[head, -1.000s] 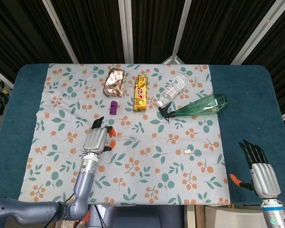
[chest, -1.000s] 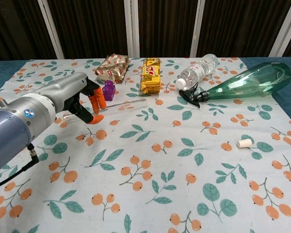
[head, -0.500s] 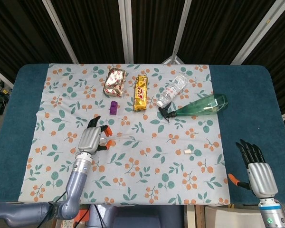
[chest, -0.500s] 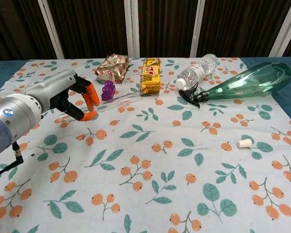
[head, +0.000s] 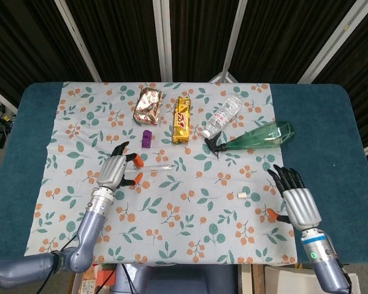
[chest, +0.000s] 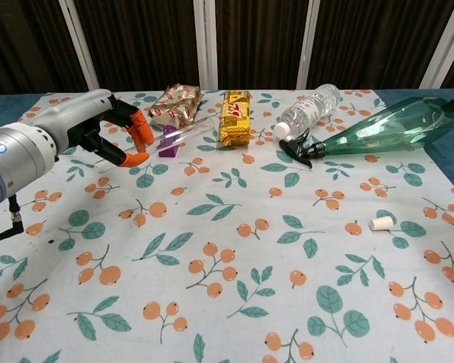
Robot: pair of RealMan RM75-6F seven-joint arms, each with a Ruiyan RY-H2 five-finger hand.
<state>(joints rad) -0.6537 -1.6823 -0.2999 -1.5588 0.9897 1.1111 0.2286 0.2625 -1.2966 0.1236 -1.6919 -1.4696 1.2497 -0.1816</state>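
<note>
Your left hand (head: 114, 171) pinches one end of the clear tube (head: 154, 168) between its orange fingertips (chest: 140, 132); the rest of the tube sticks out to the hand's right, off the cloth (head: 190, 208). In the chest view the tube (chest: 188, 129) tilts up away from the hand, its far end in front of the gold bar (chest: 235, 116), and the purple figure (chest: 168, 141) sits just behind it. The head view puts that figure (head: 146, 138) beyond the fingertips, apart from the tube. The head view shows your right hand (head: 297, 199): fingers spread, holding nothing, over the cloth's right edge, with the cork (head: 243, 195) near its left. The green sprayer (head: 256, 138) and the water bottle (head: 222, 115) lie beyond it. The foil pack (head: 148, 103) lies past the purple figure.
</note>
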